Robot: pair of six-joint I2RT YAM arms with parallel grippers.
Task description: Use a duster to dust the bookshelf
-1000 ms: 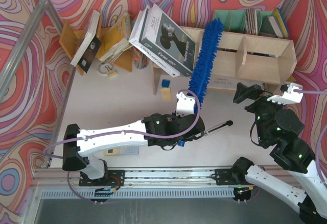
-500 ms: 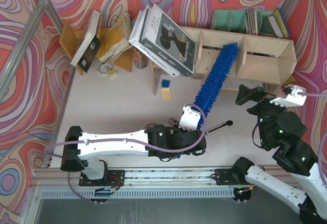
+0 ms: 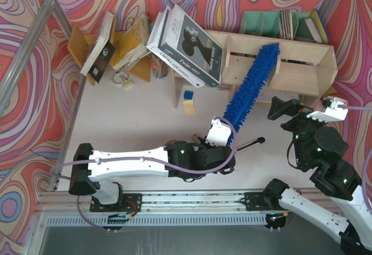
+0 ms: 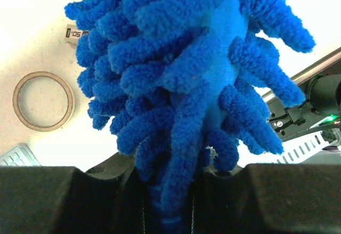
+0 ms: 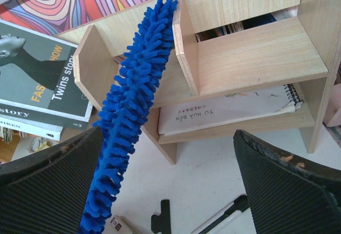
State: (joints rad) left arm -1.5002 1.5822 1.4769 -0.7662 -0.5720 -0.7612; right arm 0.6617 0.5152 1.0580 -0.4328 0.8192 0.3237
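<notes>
While the left gripper [image 3: 222, 128] is clamped tight on the bottom end of the long bright-blue fluffy microfibre duster [image 3: 251, 86], the fluffy part slants up from it toward about 1 o'clock in the top view. Its far tip lands on the wide pale plywood bookshelf [image 3: 302, 75]. From the right wrist camera the duster [image 5: 133, 111] crosses the front of the upper tier, and its tip sits right up against an upright divider near the top edge of the bookshelf [image 5: 256, 53] (can't quite tell if it's actually pressing on the wood).

Left wrist view is basically all blue fuzz: the duster [image 4: 181, 85] sprouts straight out of the left gripper [image 4: 170, 202], both fingers hugging its base.

The right gripper [image 3: 285, 108] sits at roughly 2 o'clock from the left one, near the shelf's lower tier. Its fingers are spread wide with nothing between them [image 5: 166, 138].

A black-and-silver utility knife [image 3: 247, 146] lies on the table just to the right of the left gripper, and a thin wooden ring [image 4: 42, 101] lies flat on the table too.
</notes>
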